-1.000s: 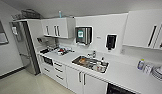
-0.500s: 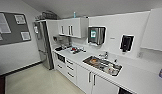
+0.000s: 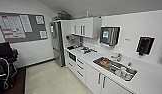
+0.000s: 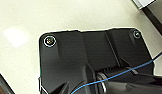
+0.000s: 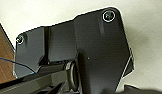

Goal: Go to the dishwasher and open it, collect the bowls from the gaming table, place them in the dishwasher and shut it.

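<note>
In the head view a white kitchen counter runs along the right wall, with a steel sink set into it. Under the counter next to the tall steel fridge sits a dark-fronted unit; I cannot tell whether it is the dishwasher. The bowls and the gaming table are out of view. In the left wrist view the robot's dark plate hangs over pale floor. The right wrist view has pale floor and a strip of brown floor under its plate.
White drawers and cupboard doors line the counter's front, and wall cupboards hang above. A grey notice board is on the left wall. Dark equipment stands at the left edge. Pale floor lies between.
The whole head picture has shifted to the right and the counter shows larger, so the camera has moved. Nothing in the kitchen itself has moved.
</note>
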### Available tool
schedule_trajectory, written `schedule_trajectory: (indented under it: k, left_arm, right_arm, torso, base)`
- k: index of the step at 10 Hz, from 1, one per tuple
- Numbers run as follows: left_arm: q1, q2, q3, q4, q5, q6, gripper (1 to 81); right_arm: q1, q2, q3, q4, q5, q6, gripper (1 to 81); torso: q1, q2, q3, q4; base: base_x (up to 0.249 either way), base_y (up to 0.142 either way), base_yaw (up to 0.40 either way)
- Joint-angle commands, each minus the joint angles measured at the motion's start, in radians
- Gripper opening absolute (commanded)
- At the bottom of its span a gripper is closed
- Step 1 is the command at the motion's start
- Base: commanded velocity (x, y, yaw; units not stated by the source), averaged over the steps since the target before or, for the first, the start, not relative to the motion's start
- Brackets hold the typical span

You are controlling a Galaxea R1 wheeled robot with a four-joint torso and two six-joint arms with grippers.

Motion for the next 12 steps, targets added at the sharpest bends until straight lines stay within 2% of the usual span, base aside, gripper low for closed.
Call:
schedule_trajectory:
  k: [1,3,12]
  left_arm:
    - [-0.046,-0.012,-0.006,0.005,0.044,0.004,81.1]
    - [-0.046,-0.015,-0.006,0.005,0.044,0.006,81.1]
    - [-0.046,-0.005,-0.006,0.009,0.051,0.012,81.1]
  right_arm:
    - [0.050,0.005,-0.002,-0.005,-0.048,-0.009,81.1]
    - [0.044,0.011,0.002,-0.007,-0.048,-0.027,81.1]
    - [0.048,0.016,0.004,-0.004,-0.048,-0.024,81.1]
  torso:
    - [0.000,0.000,0.000,0.000]
    - [0.000,0.000,0.000,0.000]
    - [0.000,0.000,0.000,0.000]
  base:
    - [0.000,0.000,0.367]
    - [0.000,0.000,0.367]
    - [0.000,0.000,0.367]
